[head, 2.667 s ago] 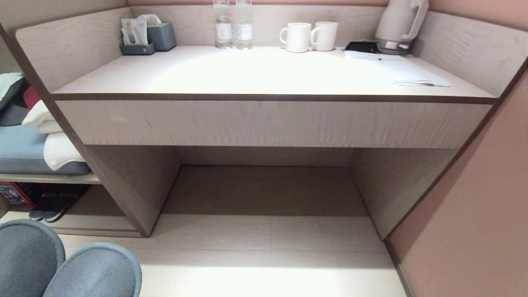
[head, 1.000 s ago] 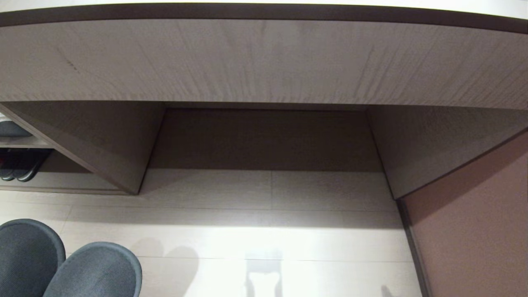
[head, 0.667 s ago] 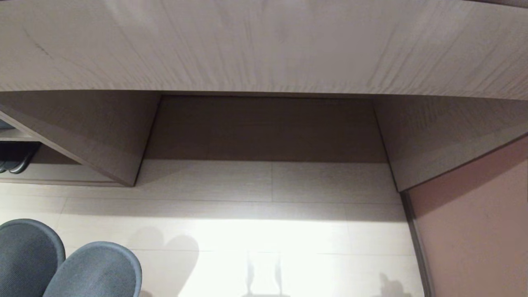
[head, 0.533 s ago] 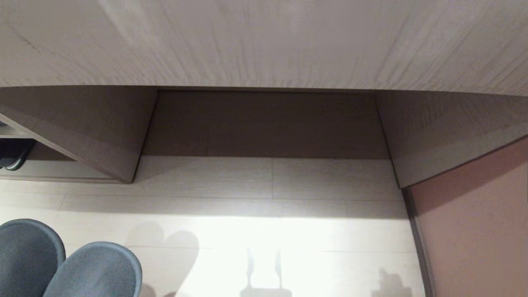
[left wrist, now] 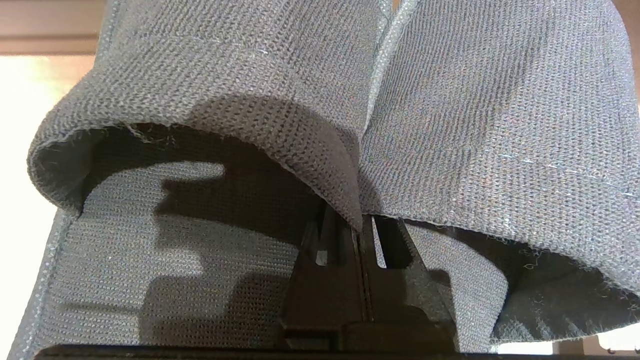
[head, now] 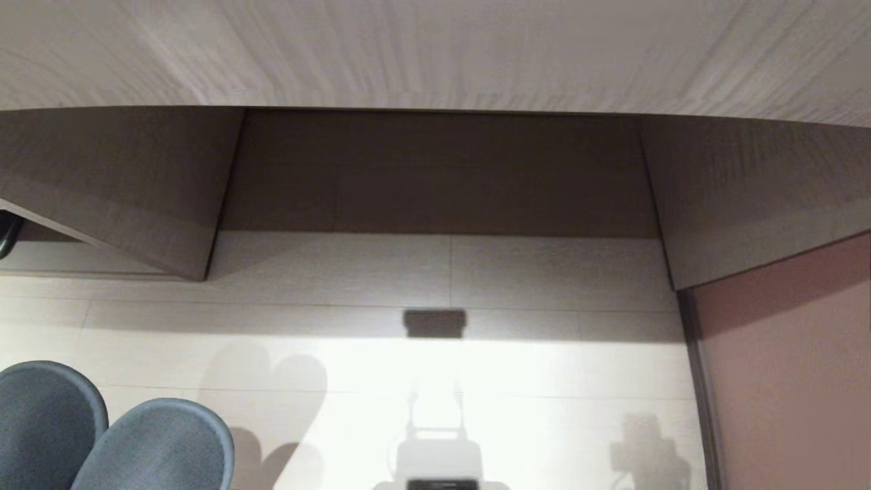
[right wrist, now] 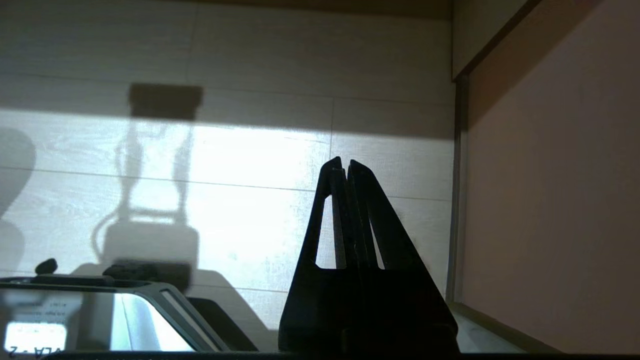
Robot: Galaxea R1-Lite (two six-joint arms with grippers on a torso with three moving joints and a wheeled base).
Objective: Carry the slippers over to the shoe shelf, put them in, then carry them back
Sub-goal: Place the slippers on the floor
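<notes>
- My left gripper (left wrist: 361,225) is clamped on the slippers (head: 102,435), left of the desk recess (head: 435,177).
- Bare floor (head: 531,354) runs to the recess.
- Right gripper (right wrist: 345,167) closed, empty, beside the wall (right wrist: 550,175).
- No legible writing except part of a label on my own base.

Pale tiled floor (head: 544,354) under wood-grain desk (head: 435,54), pink wall (head: 782,381).

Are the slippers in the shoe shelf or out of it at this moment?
Out. The left gripper is shut on the slippers, pinching both uppers together, and their toes hang over the floor.

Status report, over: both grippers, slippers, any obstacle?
Left gripper shut on slippers. Right gripper shut, empty. Shoe shelf far left. Floor ahead bare.
</notes>
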